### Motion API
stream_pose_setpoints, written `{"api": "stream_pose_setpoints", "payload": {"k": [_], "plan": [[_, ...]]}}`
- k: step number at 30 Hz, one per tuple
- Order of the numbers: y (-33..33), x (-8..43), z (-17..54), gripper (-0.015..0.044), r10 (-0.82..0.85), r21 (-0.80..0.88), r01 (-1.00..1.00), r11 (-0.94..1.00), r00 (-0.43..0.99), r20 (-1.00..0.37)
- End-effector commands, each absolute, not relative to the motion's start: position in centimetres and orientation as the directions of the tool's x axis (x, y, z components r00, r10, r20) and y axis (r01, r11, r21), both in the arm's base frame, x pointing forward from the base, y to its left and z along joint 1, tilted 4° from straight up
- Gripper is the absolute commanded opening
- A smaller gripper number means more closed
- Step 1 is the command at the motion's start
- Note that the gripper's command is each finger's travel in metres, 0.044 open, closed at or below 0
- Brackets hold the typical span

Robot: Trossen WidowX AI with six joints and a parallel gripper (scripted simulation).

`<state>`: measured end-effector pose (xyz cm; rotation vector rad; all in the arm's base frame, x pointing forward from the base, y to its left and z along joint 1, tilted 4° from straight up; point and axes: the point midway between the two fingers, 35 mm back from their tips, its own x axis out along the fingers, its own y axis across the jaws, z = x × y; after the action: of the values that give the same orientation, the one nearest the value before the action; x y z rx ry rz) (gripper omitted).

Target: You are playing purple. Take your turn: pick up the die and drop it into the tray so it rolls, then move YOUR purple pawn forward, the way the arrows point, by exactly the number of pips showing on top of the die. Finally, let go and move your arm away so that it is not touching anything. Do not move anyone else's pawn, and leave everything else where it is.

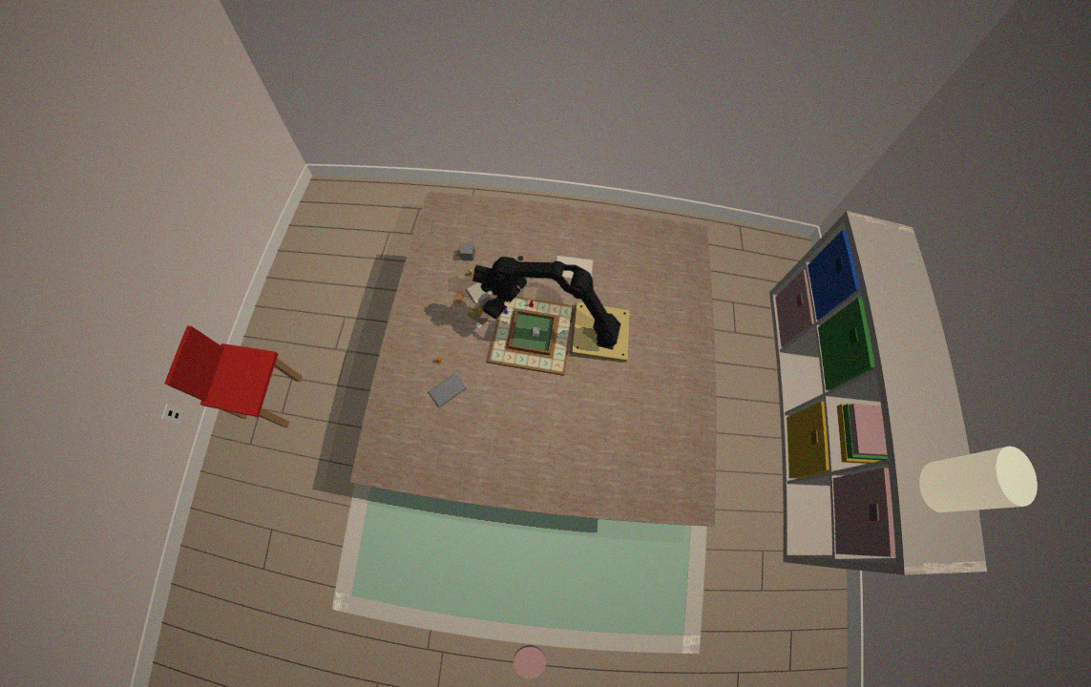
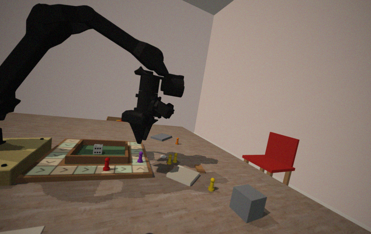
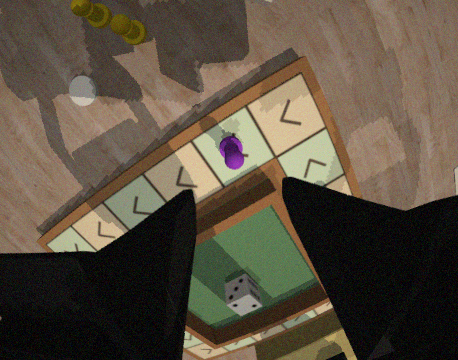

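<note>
The die (image 1: 535, 330) (image 2: 97, 149) (image 3: 243, 294) rests in the green-floored tray (image 2: 96, 159) (image 3: 234, 218) with two pips on top; six pips face the exterior view. My purple pawn (image 2: 140, 157) (image 3: 231, 147) stands upright on a pale green square, one square past the corner of the board (image 1: 528, 367) (image 2: 93, 176). My gripper (image 2: 141, 142) (image 3: 238, 192) points down, partly open and empty, above the pawn's side of the board and higher than the pawn's head. The red pawn (image 1: 531, 303) (image 2: 106, 164) stands on the adjoining side, near the corner.
Two yellow pawns (image 2: 169, 159) (image 2: 175, 158) and a white disc (image 2: 163, 156) (image 3: 82, 90) are just outside the board. A cream slab (image 2: 183, 175), a third yellow pawn (image 2: 211, 184) and a grey block (image 2: 247, 202) lie farther out. An orange pawn (image 2: 177, 141) stands near a grey slab (image 2: 161, 136).
</note>
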<state>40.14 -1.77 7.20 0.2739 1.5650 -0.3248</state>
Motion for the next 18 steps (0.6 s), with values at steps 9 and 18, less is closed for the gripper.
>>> {"api": "stream_pose_setpoints", "payload": {"k": [9, 18], "plan": [[-2.1, 40.3, 5.5, 0.0200, -0.031, -0.038, 0.399, 0.916, -0.025, -0.999], [-2.1, 40.3, 4.6, 0.0200, -0.031, -0.038, 0.399, 0.916, -0.025, -0.999]]}}
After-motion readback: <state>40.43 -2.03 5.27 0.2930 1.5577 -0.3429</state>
